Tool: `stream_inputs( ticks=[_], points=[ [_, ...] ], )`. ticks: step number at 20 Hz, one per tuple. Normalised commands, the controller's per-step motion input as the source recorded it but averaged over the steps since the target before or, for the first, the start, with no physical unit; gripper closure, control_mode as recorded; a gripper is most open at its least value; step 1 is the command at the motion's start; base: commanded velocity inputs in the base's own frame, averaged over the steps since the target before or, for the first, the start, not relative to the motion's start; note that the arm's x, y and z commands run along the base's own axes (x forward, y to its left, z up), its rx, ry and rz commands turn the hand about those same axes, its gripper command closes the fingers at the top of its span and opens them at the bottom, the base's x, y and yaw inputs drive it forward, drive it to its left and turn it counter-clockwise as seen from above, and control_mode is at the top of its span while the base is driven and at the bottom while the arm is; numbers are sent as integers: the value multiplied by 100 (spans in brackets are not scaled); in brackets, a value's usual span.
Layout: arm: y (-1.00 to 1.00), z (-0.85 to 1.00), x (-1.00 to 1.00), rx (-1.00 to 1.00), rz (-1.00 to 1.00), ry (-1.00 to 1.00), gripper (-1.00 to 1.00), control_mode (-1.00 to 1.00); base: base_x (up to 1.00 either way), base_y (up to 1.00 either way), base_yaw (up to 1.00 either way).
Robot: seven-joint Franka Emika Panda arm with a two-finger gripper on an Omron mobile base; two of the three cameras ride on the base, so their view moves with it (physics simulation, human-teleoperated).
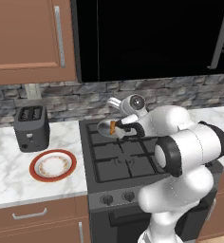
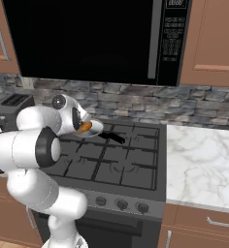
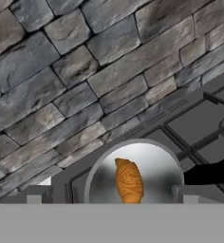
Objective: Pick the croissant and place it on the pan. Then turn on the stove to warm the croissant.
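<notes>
**Warming step pending: croissant in pan, knobs untouched**

Checking progress: croissant (image 3: 129,180) lay inside the pan (image 3: 154,159), roughly centred on its floor in the hand view. Pan sat on the stove's (image 1: 115,163) back-left burner, close to the rear edge by the stone backsplash (image 3: 85,71), its black handle running toward the stove's middle. Right base view showed the same: orange croissant (image 2: 85,127) in the pan (image 2: 94,127), handle pointing right across the grates.

Gripper (image 1: 119,127) hung over the pan, angled toward the backsplash. Finger tips showed at the bottom edge of the hand view, wide apart, so the jaws were open. In the hand view the croissant looked to rest on the pan floor with nothing visibly clamping it, so my read was that it was already released, but that's a judgement.

Status: pick and place looked done. What was left: turning on the stove. Knobs (image 2: 121,204) ran along the stove's front edge, well apart from the gripper. No flame was visible under the pan. The arm would need to come away from the rear edge, drop to the front panel and turn the knob for the back-left burner; which knob that was couldn't be read from these views.

Plate (image 1: 52,165) and toaster (image 1: 32,127) sat on the counter left of the stove, not involved.
</notes>
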Motion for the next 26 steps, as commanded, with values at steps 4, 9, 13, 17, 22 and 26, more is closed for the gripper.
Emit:
stream_inputs(
  ticks=[4, 9, 13, 17, 22, 26],
  points=[
    [-3, 57, -45, 0, -2, 0, -100, -100, 0, 0, 0],
    [-17, 51, -58, 2, -10, 0, -100, -100, 0, 0, 0],
    [-23, 43, -77, 4, -16, 0, -100, -100, 0, 0, 0],
    [-23, 28, -87, 5, -15, 3, -100, -100, 0, 0, 0],
    [-14, 30, -75, 5, -11, 13, -100, -100, 0, 0, 0],
    [-5, 28, -70, 2, -1, 24, -100, -100, 0, 0, 0]
  ],
)
